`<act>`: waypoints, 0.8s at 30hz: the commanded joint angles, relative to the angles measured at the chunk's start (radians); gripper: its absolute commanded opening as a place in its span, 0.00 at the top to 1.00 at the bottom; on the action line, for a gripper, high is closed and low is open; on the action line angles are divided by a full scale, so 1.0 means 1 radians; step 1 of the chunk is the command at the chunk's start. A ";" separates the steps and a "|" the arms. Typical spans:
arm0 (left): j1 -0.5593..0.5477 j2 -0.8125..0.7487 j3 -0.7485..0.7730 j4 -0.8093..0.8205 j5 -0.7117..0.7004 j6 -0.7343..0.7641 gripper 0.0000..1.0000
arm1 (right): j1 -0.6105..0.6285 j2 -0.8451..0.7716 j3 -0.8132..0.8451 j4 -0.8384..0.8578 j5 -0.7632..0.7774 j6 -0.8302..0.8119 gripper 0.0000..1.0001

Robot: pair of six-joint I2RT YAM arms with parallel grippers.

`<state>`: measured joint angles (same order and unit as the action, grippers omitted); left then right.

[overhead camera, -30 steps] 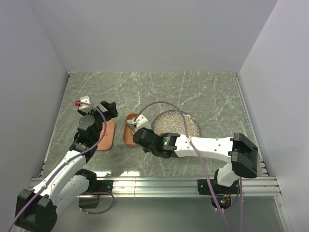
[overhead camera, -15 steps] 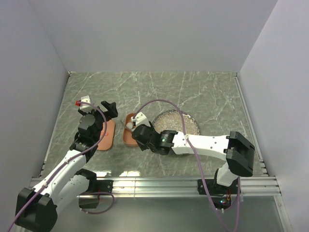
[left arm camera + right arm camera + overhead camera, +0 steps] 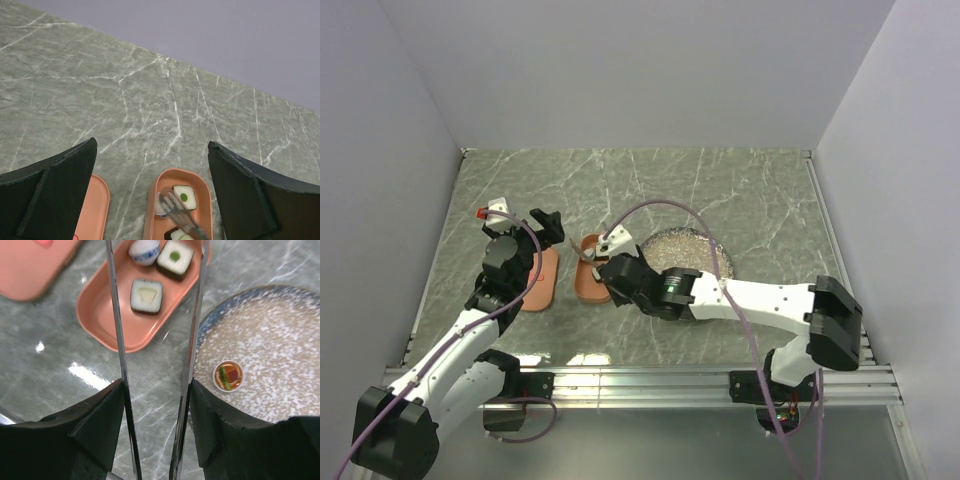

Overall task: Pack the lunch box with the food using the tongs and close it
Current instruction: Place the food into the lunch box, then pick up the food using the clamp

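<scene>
worktop (image 3: 760,200): grey-green white-veined marble | walls (image 3: 640,70): plain pale lilac, three sides of worktop | rail (image 3: 650,381): metal, worktop's near edge

Left arm (image 3: 455,352): white shells, black joints.
Right arm (image 3: 765,298): same, small green light (image 3: 671,286) near wrist.
Cables (image 3: 665,206): lilac.
End effector fingers (image 3: 55,192): matte black, wedge-shaped.

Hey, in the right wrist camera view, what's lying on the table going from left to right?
Left to right: lid → lunch box → plate. The tongs cross over the lunch box, so they have no clear place in the order.
</scene>
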<state>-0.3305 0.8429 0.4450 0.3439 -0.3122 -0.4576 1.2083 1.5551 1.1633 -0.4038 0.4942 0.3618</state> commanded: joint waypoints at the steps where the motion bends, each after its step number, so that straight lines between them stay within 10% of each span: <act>1: 0.004 0.007 0.031 0.052 0.002 -0.006 0.01 | 0.004 -0.108 -0.005 0.030 0.076 0.012 0.40; 24: 0.005 -0.004 0.027 0.052 0.019 -0.007 0.01 | 0.147 -0.431 -0.336 -0.283 0.230 0.491 0.43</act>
<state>-0.3305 0.8482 0.4450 0.3534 -0.3111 -0.4580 1.3106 1.1618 0.8383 -0.6159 0.6510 0.7082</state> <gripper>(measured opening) 0.995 0.577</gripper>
